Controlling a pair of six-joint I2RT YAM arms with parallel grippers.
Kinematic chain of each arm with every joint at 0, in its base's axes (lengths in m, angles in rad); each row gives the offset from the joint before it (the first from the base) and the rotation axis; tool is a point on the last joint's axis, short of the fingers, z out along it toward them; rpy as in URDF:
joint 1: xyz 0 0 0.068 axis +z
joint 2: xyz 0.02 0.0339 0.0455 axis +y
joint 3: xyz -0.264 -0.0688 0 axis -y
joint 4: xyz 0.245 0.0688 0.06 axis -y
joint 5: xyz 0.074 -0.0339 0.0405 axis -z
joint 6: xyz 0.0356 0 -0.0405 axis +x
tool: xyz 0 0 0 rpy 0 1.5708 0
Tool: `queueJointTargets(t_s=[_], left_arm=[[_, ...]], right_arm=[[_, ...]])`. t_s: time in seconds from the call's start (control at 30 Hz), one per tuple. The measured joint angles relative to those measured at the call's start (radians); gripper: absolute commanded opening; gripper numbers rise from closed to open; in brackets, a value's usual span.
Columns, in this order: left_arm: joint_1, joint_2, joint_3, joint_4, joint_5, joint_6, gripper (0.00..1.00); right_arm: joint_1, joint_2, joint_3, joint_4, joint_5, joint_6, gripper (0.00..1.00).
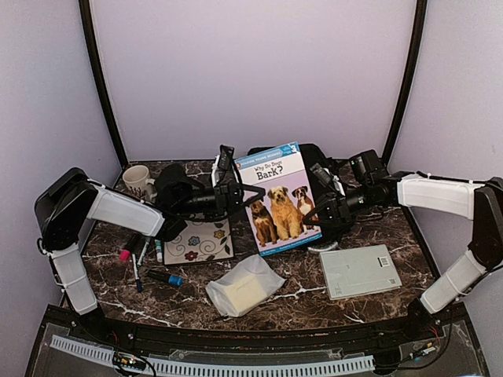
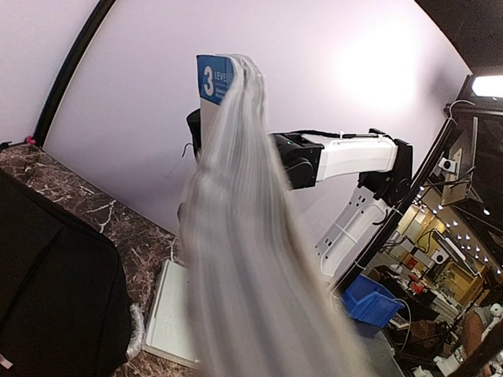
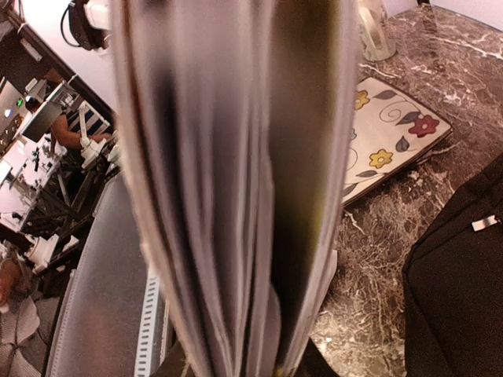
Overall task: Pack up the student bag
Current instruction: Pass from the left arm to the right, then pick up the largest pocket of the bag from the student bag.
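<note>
well, one book (image 1: pixel 281 200), one bag (image 2: pixel 55 298): left claw (image 1: pixel 240 195) clamped on the book's 9 o'clock edge; right claw (image 1: pixel 326 210) at 3 o'clock, grip unclear.

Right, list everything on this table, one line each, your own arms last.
book: one, blue-topped cover with dogs, held upright at the centre
backpack: one, black, at the back behind the book
mug: one, cream, back left
flowered case: one, white with coloured flowers, lying left of the book
markers: about four, pink, blue and other caps, front left
plastic bag: one, clear with pale contents, front centre
flat box: one, grey, front right
table: one, dark marble
left gripper: shut on the book's left edge
right gripper: at the book's right edge, grip unclear
</note>
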Motion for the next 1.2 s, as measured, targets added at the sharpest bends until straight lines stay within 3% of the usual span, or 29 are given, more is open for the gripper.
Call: queueJointTargets(t_s=[0.03, 0.13, 0.2, 0.27, 0.33, 0.57, 0.73, 0.97, 1.2], left_arm=[[0.000, 0.003, 0.000, 0.002, 0.001, -0.003, 0.00], [0.000, 0.019, 0.008, 0.010, 0.004, -0.017, 0.00], [0.002, 0.029, 0.016, 0.010, 0.003, -0.024, 0.14], [0.006, 0.040, 0.025, -0.002, -0.005, -0.026, 0.36], [0.005, 0.044, 0.038, -0.035, -0.026, -0.006, 0.46], [-0.002, 0.044, 0.109, -0.302, -0.154, 0.145, 0.49], [-0.042, 0.065, 0.246, -0.542, -0.229, 0.321, 0.41], [-0.148, 0.224, 0.518, -0.831, -0.339, 0.608, 0.48], [-0.190, 0.406, 0.698, -1.063, -0.454, 0.822, 0.59]], right_arm=[[0.000, 0.000, -0.001, 0.008, -0.003, 0.002, 0.22], [0.000, 0.000, -0.007, 0.028, -0.017, 0.027, 0.03], [-0.002, 0.000, -0.011, 0.038, -0.024, 0.031, 0.00], [-0.007, -0.003, -0.012, 0.036, -0.027, 0.037, 0.00], [-0.019, -0.010, -0.014, 0.036, -0.025, 0.040, 0.00], [-0.254, -0.098, -0.041, 0.057, 0.017, 0.060, 0.00], [-0.403, -0.246, -0.163, 0.117, 0.144, 0.057, 0.00], [-0.455, -0.266, -0.161, 0.087, 0.367, -0.069, 0.00], [-0.512, -0.311, -0.162, 0.112, 0.415, -0.045, 0.00]])
